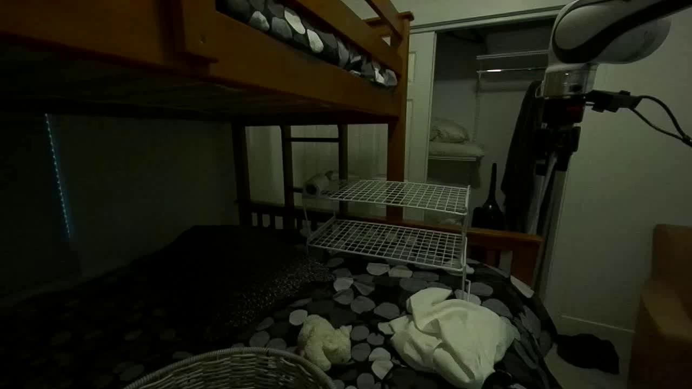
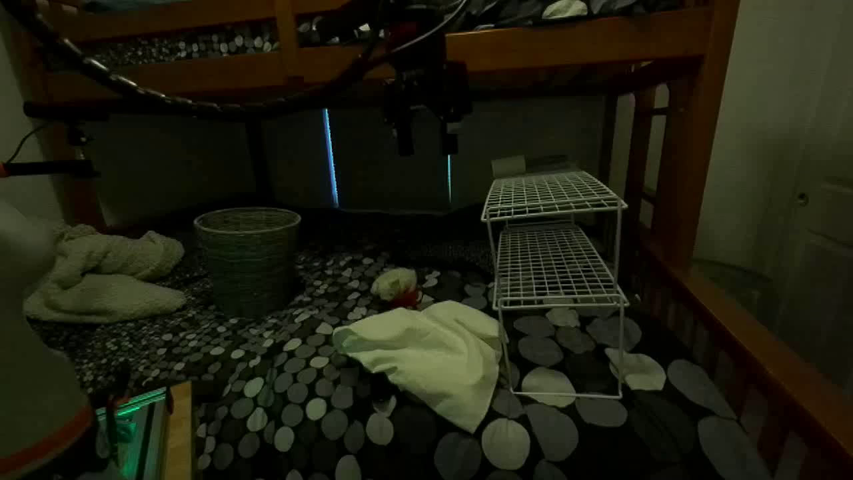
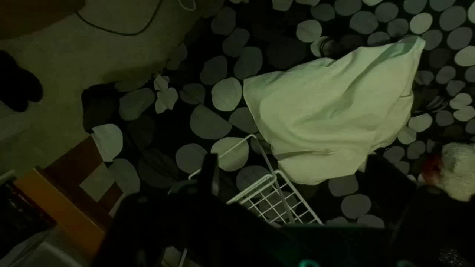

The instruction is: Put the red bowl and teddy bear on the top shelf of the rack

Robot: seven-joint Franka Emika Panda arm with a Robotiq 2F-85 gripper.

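The white wire rack [image 1: 400, 195] stands on the bed with two mesh shelves; its top shelf [image 2: 554, 193] shows in both exterior views. The pale teddy bear [image 1: 324, 341] lies on the bed, also in an exterior view [image 2: 393, 285] and at the right edge of the wrist view [image 3: 460, 170]. A small red patch [image 2: 409, 299] touches the bear; I cannot tell what it is. No red bowl can be made out. My gripper [image 2: 426, 143] hangs high above the bed, left of the rack there. Its fingers are wide apart and empty in the wrist view [image 3: 291, 163].
A crumpled white cloth [image 2: 440, 353] lies by the rack's front leg. A wicker basket [image 2: 248, 267] and a fleecy blanket [image 2: 106, 273] are on the bed. A pale object [image 1: 320, 182] is at the top shelf's far end. The upper bunk's wooden rail [image 2: 573, 50] runs behind the gripper.
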